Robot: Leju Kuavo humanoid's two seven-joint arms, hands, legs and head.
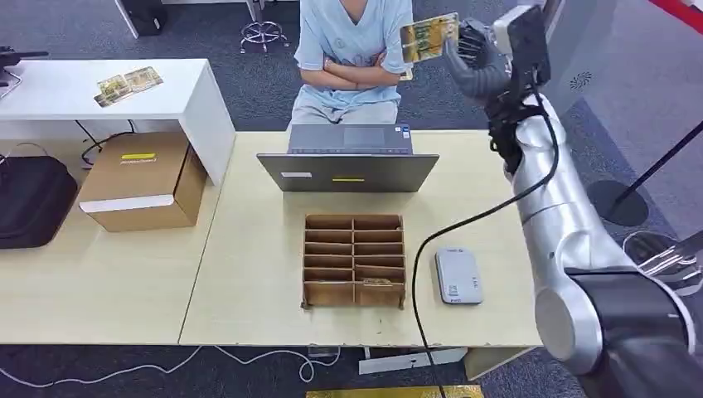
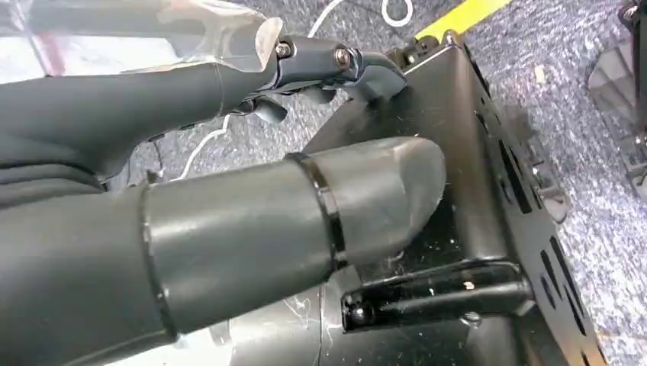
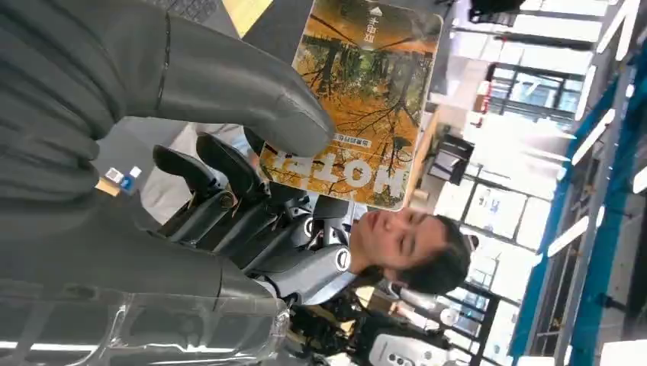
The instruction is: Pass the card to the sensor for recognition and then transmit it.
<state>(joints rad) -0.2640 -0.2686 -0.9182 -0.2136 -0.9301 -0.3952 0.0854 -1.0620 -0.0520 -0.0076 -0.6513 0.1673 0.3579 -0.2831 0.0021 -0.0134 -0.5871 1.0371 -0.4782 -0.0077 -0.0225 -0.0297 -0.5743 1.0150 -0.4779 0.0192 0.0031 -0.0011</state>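
A yellow-orange picture card (image 1: 429, 37) is pinched between the thumb and fingers of my right hand (image 1: 479, 56), raised high over the table's far right side, close to the seated person (image 1: 352, 58). In the right wrist view the card (image 3: 366, 91) stands out past the thumb of my right hand (image 3: 229, 122), its "HOTEL" print showing. The grey card sensor (image 1: 458, 278) lies flat on the table well below and nearer to me. My left hand (image 2: 290, 175) hangs low with fingers stretched out, holding nothing.
The person sits behind the table with arms folded. An open laptop (image 1: 348, 162) faces them. A cardboard slot organizer (image 1: 354, 259) stands mid-table, left of the sensor. A black cable (image 1: 431, 240) crosses the table. A cardboard box (image 1: 145, 180) and a black bag (image 1: 33, 199) sit at the left.
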